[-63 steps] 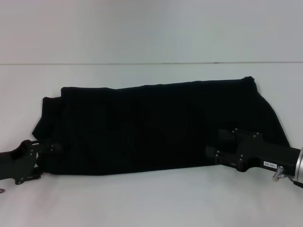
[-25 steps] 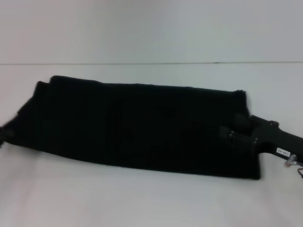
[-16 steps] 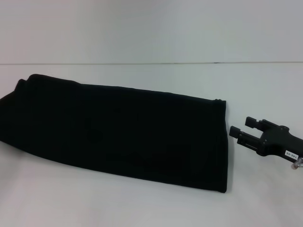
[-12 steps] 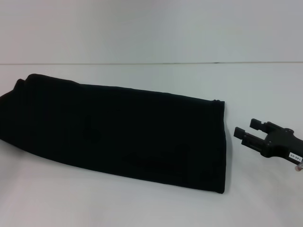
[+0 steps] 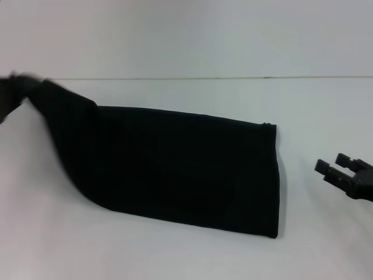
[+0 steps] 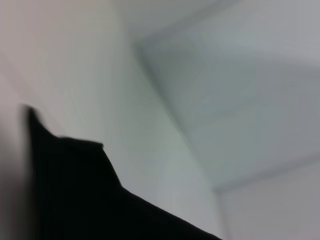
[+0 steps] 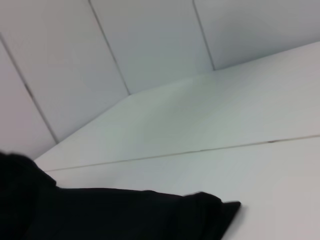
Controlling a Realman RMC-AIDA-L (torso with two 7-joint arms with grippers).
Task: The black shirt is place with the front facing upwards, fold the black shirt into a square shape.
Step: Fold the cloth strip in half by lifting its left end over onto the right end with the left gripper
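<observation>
The black shirt [image 5: 186, 169] lies on the white table as a long folded strip, with no lettering showing. Its left end is raised off the table and hangs from my left gripper [image 5: 13, 92], which is blurred at the far left near the seam across the table and appears shut on the cloth. My right gripper [image 5: 333, 164] is open and empty, hovering to the right of the shirt's right end and apart from it. The shirt also shows in the left wrist view [image 6: 75, 200] and in the right wrist view [image 7: 125, 215].
The white table [image 5: 175, 251] runs back to a white wall, with a seam [image 5: 233, 77] across the tabletop short of the wall. Bare tabletop lies in front of the shirt and to its right.
My right gripper moved off the shirt's right end and drew back to the right, open. The shirt slid left, then my left gripper lifted its left end up off the table.
</observation>
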